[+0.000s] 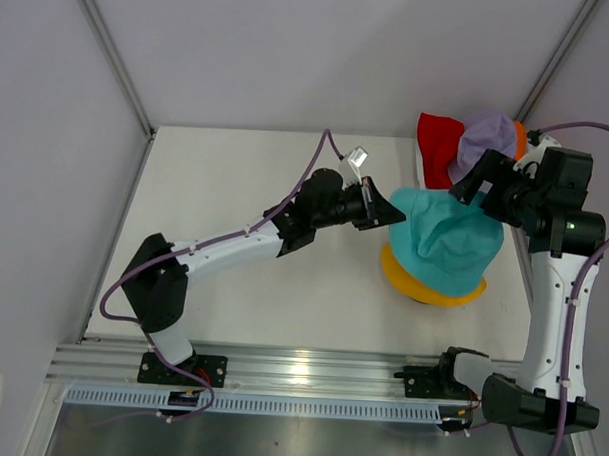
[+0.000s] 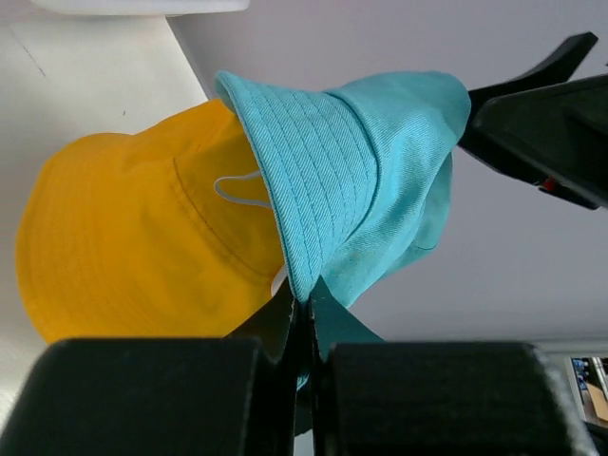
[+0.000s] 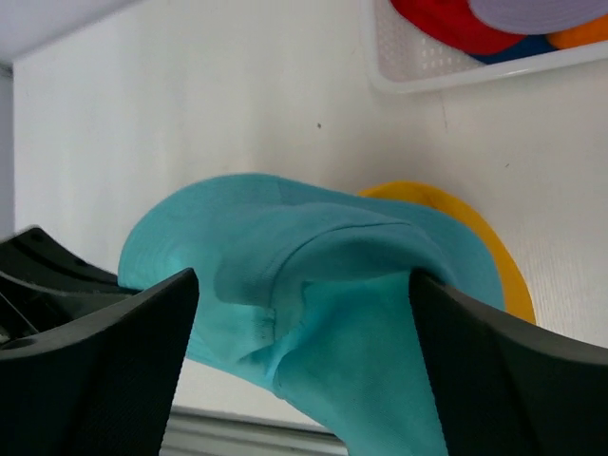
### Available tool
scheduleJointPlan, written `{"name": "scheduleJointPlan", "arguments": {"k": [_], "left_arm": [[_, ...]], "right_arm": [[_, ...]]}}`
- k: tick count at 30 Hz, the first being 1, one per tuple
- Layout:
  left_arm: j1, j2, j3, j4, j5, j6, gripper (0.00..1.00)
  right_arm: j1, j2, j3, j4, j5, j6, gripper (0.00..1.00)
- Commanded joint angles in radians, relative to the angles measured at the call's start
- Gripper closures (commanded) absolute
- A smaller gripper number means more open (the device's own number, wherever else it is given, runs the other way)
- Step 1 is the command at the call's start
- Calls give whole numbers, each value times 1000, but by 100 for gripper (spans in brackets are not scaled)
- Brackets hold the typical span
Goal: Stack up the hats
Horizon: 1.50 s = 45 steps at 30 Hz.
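The teal hat hangs stretched just above the yellow hat, which lies flat on the table. My left gripper is shut on the teal brim's left edge; the left wrist view shows the pinch with the teal hat over the yellow hat. My right gripper is open at the hat's far right side. In its wrist view the teal fabric spans between its spread fingers. The red, lavender and orange hats are piled at the back right; the dark blue hat shows under them.
The white mesh basket holds the pile of hats at the table's back right corner. The table's left edge and back wall frame the white surface. My right gripper's finger shows in the left wrist view.
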<state>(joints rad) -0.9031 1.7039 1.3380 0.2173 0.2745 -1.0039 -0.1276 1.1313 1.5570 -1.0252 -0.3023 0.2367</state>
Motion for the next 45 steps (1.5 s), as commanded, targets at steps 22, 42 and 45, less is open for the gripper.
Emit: {"name": "scheduleJointPlan", "arguments": {"k": [22, 42, 45], "left_arm": [[-13, 33, -160, 88, 29, 30, 99], [-33, 114, -24, 5, 65, 103, 99], [-31, 119, -8, -15, 57, 108, 99]], "right_arm": [[-414, -330, -547, 246, -21, 285, 3], [-428, -429, -828, 415, 12, 345, 5], [-423, -410, -831, 433, 37, 349, 6]]}}
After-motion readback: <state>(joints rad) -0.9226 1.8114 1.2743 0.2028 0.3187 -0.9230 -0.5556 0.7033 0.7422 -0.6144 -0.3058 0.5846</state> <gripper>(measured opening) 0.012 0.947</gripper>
